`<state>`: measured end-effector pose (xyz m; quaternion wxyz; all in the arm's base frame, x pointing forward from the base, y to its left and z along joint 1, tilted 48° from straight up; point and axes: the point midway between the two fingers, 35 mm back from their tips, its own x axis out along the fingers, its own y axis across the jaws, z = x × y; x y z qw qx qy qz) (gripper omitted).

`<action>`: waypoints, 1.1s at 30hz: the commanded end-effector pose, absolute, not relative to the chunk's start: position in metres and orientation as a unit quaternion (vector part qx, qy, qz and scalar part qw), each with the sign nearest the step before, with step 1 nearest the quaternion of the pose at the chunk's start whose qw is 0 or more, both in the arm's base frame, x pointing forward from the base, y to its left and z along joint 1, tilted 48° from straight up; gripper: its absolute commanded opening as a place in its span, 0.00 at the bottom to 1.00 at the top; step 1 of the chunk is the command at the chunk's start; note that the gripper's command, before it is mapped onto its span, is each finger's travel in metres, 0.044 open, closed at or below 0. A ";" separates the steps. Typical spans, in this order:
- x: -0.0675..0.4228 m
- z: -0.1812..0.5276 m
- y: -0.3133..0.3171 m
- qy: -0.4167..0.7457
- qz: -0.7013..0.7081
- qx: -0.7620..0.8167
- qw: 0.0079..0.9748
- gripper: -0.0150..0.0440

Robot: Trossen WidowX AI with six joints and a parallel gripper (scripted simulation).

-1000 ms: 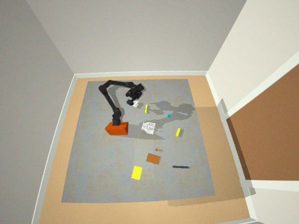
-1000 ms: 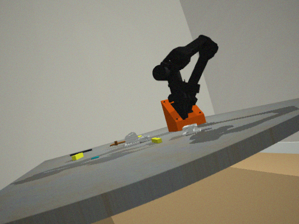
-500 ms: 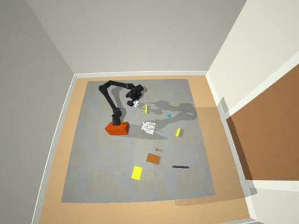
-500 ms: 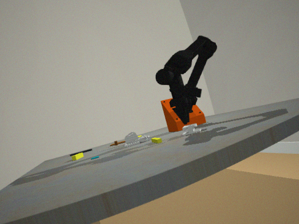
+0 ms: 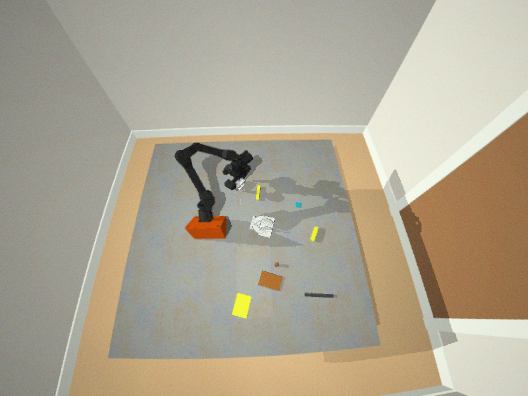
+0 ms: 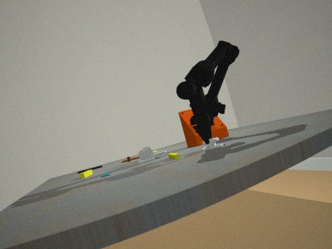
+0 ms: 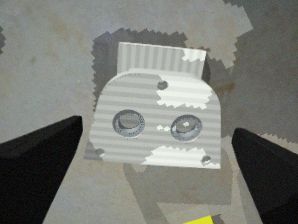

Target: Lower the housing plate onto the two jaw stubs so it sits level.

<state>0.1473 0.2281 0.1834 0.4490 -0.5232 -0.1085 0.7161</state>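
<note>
The white housing plate lies off by itself near the back of the table. It has two large round holes, smaller holes near its edges and a raised block along one side. My gripper is open, low over the plate, with one finger at each side. A gap shows between each finger and the plate in the wrist view. The white jaw assembly stands apart, nearer the middle of the table. Its jaws and stubs are too small to make out.
A yellow block stands between plate and assembly. Another yellow block, a cyan piece, a brown block, a small brown peg, a dark bar and a yellow pad lie farther away.
</note>
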 end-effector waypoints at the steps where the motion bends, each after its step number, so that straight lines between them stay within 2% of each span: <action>1: 0.147 0.177 0.232 -0.104 0.717 -0.522 0.449 1.00; 28: 0.147 0.174 0.235 -0.104 0.717 -0.522 0.449 1.00; 33: 0.146 0.175 0.235 -0.106 0.718 -0.521 0.448 0.94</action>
